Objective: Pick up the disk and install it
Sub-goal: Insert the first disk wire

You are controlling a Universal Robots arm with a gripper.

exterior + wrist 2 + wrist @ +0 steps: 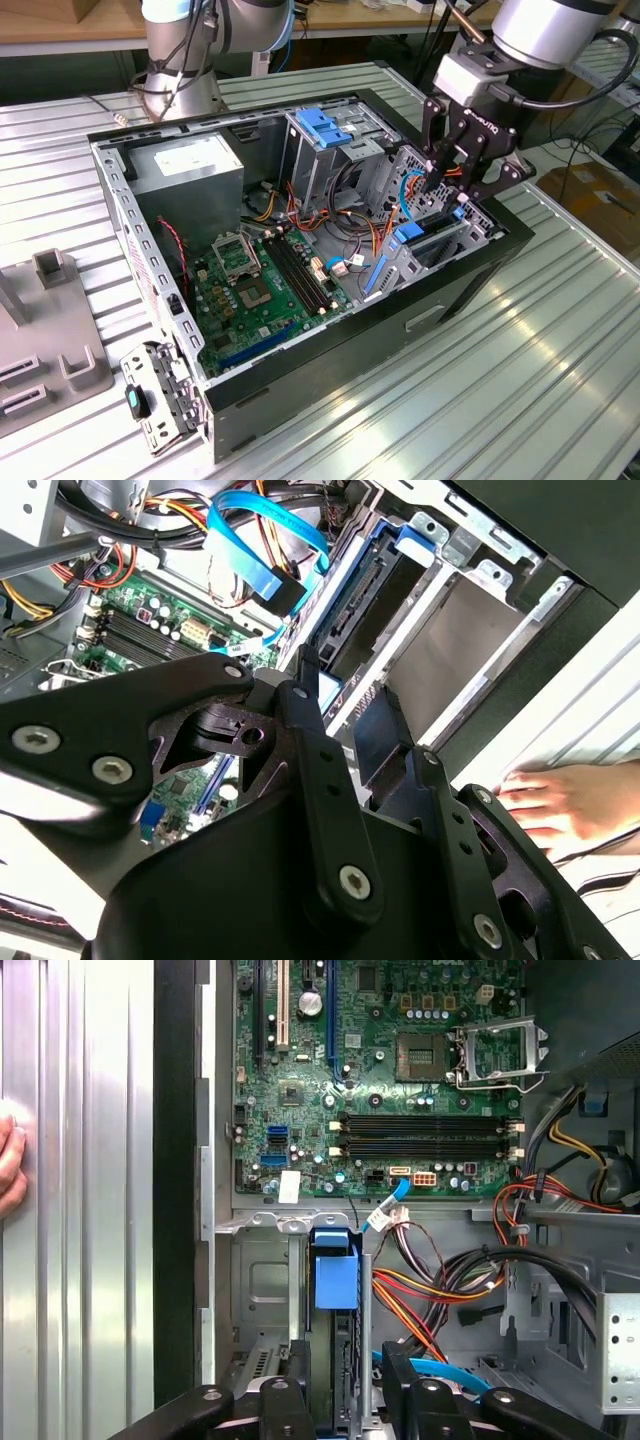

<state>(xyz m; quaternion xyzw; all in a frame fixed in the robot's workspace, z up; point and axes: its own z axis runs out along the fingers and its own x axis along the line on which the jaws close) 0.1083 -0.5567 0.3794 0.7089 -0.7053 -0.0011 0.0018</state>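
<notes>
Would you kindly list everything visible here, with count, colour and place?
computer case: one, black, open on the table.
table: one, ribbed silver metal, beneath everything.
motherboard: one, green, on the case floor.
power supply: one, grey, in a case corner.
drive cage: one, grey with a blue latch, mid-case.
cables: several, red, orange, yellow, black and blue, inside the case.
disk: one, grey, blue-framed, on edge in the bay.
fixture: one, grey, at the exterior view's left.
person's hand: one, on the table beside the case.
robot arms: two, silver.
end effector: one, black, at the disk.
</notes>
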